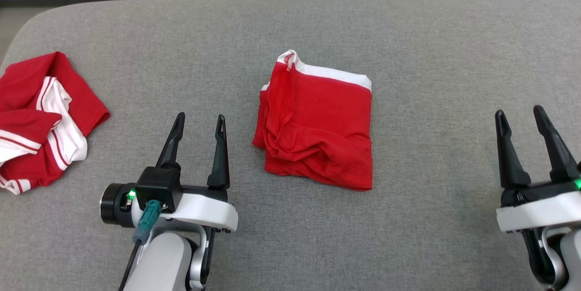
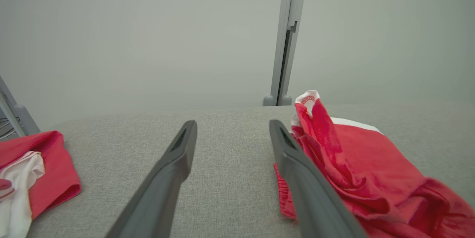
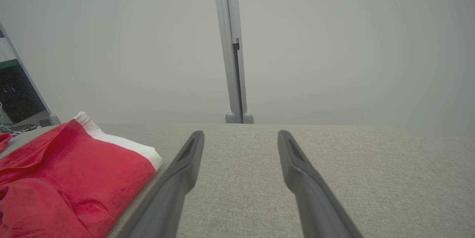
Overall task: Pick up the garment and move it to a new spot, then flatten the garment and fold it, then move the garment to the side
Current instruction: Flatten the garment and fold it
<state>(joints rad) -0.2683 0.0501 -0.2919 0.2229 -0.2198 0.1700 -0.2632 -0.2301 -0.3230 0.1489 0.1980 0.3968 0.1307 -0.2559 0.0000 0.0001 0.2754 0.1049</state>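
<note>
A red garment [image 1: 317, 123] with a white band lies folded into a rough square near the middle of the grey table [image 1: 408, 46]. My left gripper [image 1: 199, 120] stands open just to its left, nothing between the fingers. In the left wrist view the folded garment [image 2: 363, 171] rises right beside my left gripper [image 2: 232, 128]. My right gripper [image 1: 519, 114] is open far to the right of the garment, apart from it. The right wrist view has the garment [image 3: 70, 178] at the lower left of my right gripper [image 3: 241, 137].
A second red and white garment [image 1: 36, 118] lies crumpled at the table's left edge, also visible in the left wrist view as a crumpled garment [image 2: 33, 175]. A grey wall with a vertical post [image 2: 285, 45] stands behind the table.
</note>
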